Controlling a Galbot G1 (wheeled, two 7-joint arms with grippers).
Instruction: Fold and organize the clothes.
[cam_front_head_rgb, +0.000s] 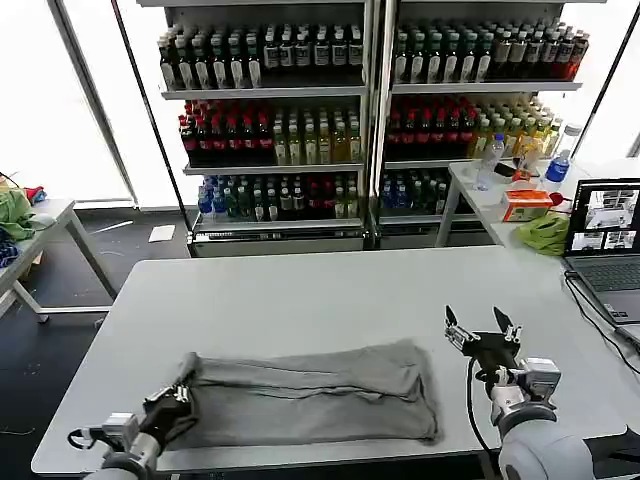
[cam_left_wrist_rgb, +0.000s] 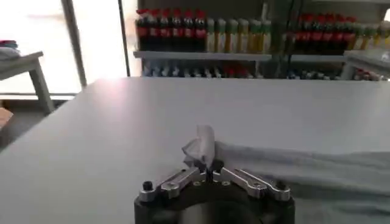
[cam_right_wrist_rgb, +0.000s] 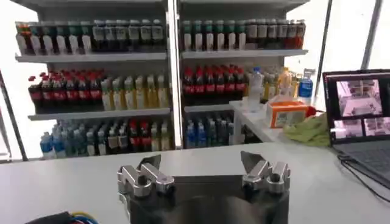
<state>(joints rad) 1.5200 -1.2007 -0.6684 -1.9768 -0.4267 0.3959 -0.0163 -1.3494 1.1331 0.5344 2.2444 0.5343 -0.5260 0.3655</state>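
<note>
Already folded into a long band, the grey shirt (cam_front_head_rgb: 310, 400) lies along the near edge of the white table (cam_front_head_rgb: 300, 290). At the shirt's left end the left gripper (cam_front_head_rgb: 172, 405) is clamped on a cloth corner, seemingly for another fold. Just off its right end, the right gripper (cam_front_head_rgb: 481, 328) hovers, spread and empty. A laptop (cam_front_head_rgb: 605, 245) sits well right of the shirt; nothing blocks the fold.

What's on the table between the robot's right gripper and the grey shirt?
Nothing: in the head view, only bare white table separates the open right gripper from the folded grey shirt.
</note>
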